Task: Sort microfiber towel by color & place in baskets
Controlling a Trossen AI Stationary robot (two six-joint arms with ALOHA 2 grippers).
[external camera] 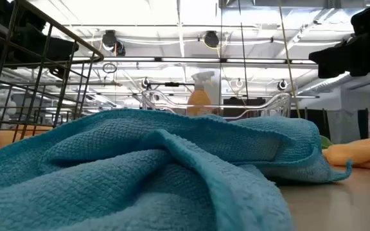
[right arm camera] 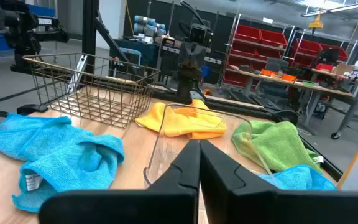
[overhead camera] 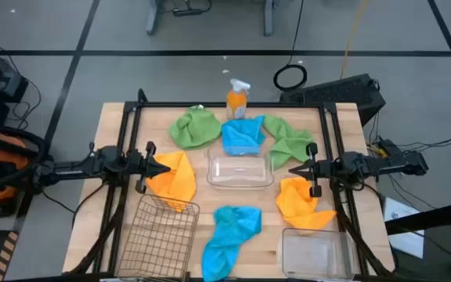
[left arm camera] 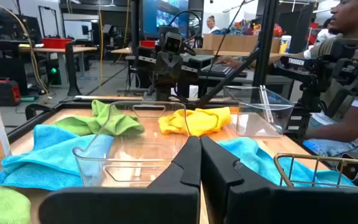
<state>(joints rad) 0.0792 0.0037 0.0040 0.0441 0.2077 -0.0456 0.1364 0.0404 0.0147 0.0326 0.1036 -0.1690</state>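
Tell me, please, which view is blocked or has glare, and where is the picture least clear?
Low view: a blue towel close to the lens fills the lower half and hides most of the table; bright ceiling lights wash out the top. High view: even light, soft shadows, everything readable. Left wrist view: the clear plastic basket is hard to trace, its walls showing the towels behind. Right wrist view: evenly lit.

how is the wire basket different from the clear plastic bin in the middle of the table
The thin metal wire mesh basket is an open grid, while the clear see-through plastic bin has solid transparent walls with rounded corners. The wire basket sits at the table's near-left edge, partly overlapping an orange-yellow microfiber towel; the plastic bin sits mid-table, with a sky blue microfiber towel against its far side. Both are rectangular, similar in size, and hold no towels.
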